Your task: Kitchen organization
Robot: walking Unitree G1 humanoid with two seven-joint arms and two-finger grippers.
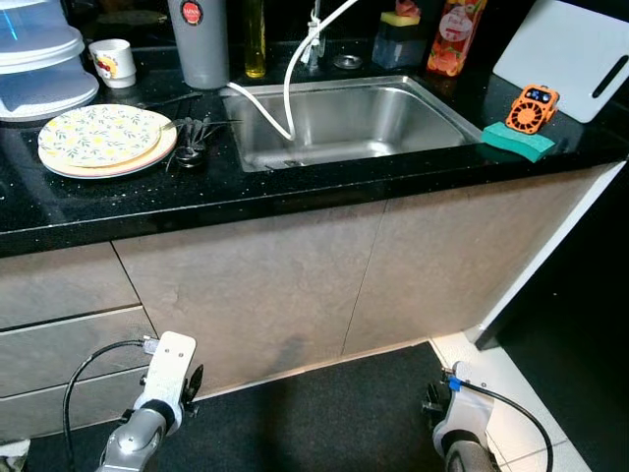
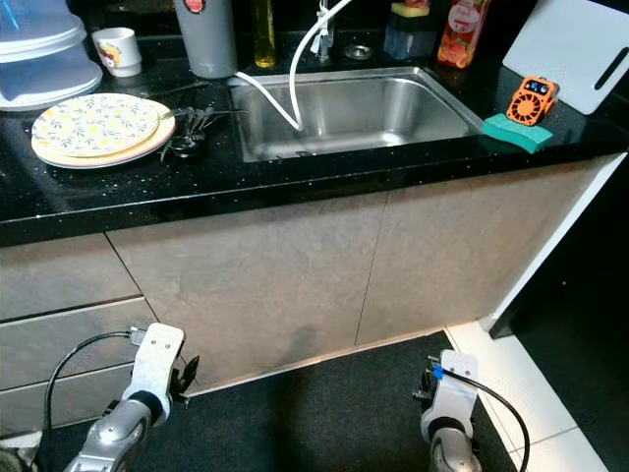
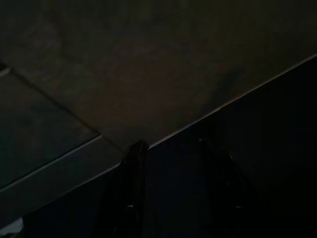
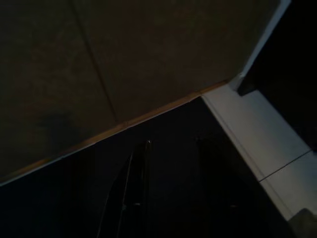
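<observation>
both grippers hang low with fingers seemingly parted, empty; reaching up, one could knock the stacked floral plates [image 1: 102, 138] off the black speckled counter [image 1: 295, 192].

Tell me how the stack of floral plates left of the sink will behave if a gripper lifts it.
The plates look like glazed ceramic, so probably stiff, fragile and heavy for their size. The glossy rims may be slippery between two thin fingers. At least two are stacked, so the top one could slide if tilted. The black utensils touching the rim might get dragged.

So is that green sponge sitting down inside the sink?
No, the green sponge lies on the black counter beside the sink, under an orange gadget.
</observation>
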